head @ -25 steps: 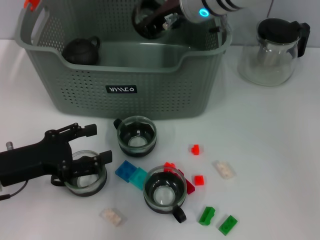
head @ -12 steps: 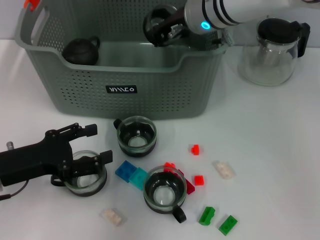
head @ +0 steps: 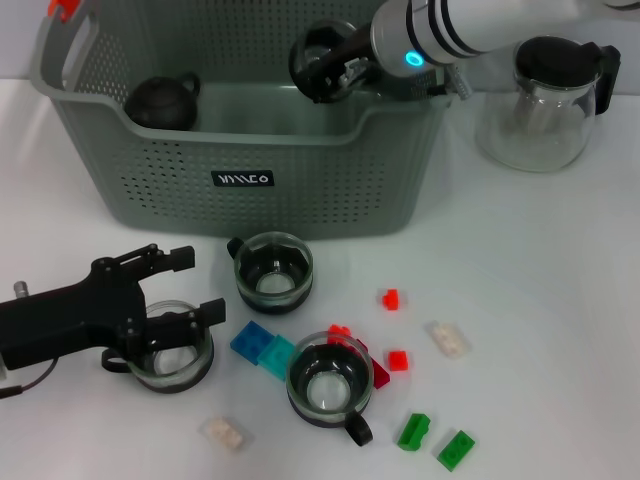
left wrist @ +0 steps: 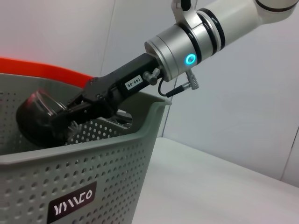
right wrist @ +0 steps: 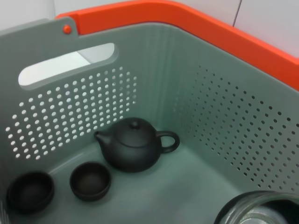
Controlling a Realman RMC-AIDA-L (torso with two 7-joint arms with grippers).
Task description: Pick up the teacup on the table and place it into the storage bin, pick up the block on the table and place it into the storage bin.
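My right gripper (head: 335, 62) is shut on a glass teacup (head: 318, 58) and holds it tilted in the back right of the grey storage bin (head: 300, 150). In the left wrist view this right gripper (left wrist: 70, 116) reaches down below the bin (left wrist: 117, 168) rim with the teacup (left wrist: 37, 122). The teacup's rim (right wrist: 261, 207) shows in the right wrist view. Three more glass teacups (head: 272, 270) (head: 328, 383) (head: 172, 352) stand on the table. My left gripper (head: 185, 292) rests open at the front left, one finger lying over the left teacup. Small blocks, blue (head: 250, 343), red (head: 390, 298) and green (head: 412, 431), lie scattered around.
Inside the bin sit a black teapot (right wrist: 135, 147) and two small dark cups (right wrist: 90, 179) (right wrist: 30, 191). A glass pitcher (head: 545, 95) with a black lid stands at the bin's right. Pale translucent blocks (head: 447, 338) (head: 225, 432) lie among the coloured ones.
My right gripper has carried the teacup a little to the right and lower in the bin. The left arm and the things on the table have not moved.
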